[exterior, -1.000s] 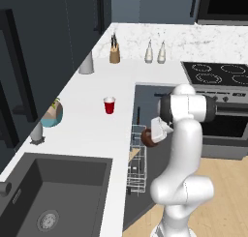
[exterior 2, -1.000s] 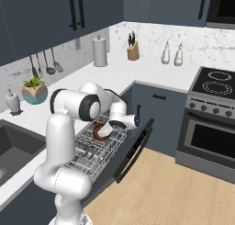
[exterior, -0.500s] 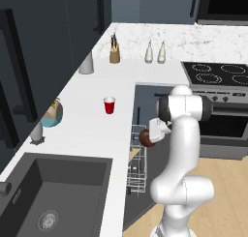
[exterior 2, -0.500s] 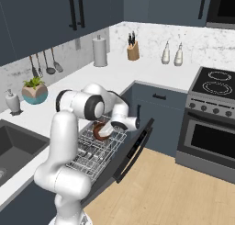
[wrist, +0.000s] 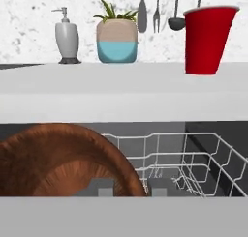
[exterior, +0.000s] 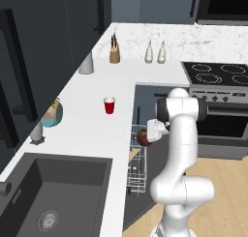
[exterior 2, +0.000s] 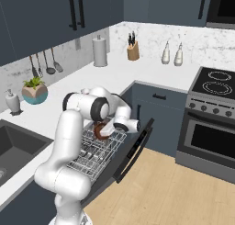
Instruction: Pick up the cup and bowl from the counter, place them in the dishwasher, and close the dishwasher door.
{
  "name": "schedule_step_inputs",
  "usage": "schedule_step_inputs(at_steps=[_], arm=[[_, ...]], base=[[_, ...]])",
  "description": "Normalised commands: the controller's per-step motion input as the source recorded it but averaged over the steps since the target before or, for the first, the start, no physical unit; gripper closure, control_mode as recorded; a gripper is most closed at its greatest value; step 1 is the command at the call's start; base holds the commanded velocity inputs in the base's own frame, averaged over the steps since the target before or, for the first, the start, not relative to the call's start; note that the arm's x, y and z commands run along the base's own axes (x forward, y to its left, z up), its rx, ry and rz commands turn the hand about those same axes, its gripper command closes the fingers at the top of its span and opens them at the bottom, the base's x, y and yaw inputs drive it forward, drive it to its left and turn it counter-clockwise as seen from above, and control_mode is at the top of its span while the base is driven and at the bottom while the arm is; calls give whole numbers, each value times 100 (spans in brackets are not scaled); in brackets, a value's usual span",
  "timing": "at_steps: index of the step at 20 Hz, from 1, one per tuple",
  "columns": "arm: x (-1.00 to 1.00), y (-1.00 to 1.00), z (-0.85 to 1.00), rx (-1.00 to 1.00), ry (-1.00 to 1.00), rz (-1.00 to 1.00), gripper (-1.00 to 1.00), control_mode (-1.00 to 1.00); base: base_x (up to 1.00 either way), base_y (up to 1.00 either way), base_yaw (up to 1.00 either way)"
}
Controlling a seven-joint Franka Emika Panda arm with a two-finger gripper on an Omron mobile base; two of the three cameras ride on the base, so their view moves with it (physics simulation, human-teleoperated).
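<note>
Roughly midway: gripper (exterior 2: 106, 129) fingers clamped on 1 bowl (exterior 2: 99, 131) held just above the rack (exterior 2: 94, 153) of the open dishwasher, not yet set down, while 1 cup (exterior: 110, 106) waits on the counter (exterior: 87, 129) at 10 o'clock of the bowl, door (exterior 2: 133, 151) still down.

We see a white, faintly speckled stone-look worktop (exterior: 92, 120), matt. The cup (wrist: 208, 37) reads as smooth red plastic; the bowl (wrist: 58, 161) as reddish-brown with a streaked, wood-like sheen. White wire rack (exterior 2: 98, 150), glossy black oven glass (exterior 2: 213, 143), pale wood-plank floor (exterior 2: 174, 192).
</note>
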Motion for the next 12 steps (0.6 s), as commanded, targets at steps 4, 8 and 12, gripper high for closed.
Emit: schedule_step_inputs(at_steps=[4, 8, 12], arm=[[22, 0, -3, 9, -2, 0, 100, -100], [1, 0, 0, 7, -7, 0, 100, -100], [0, 2, 0, 3, -13, 0, 100, -100]], base=[[0, 0, 0], [0, 0, 0], [0, 0, 0]])
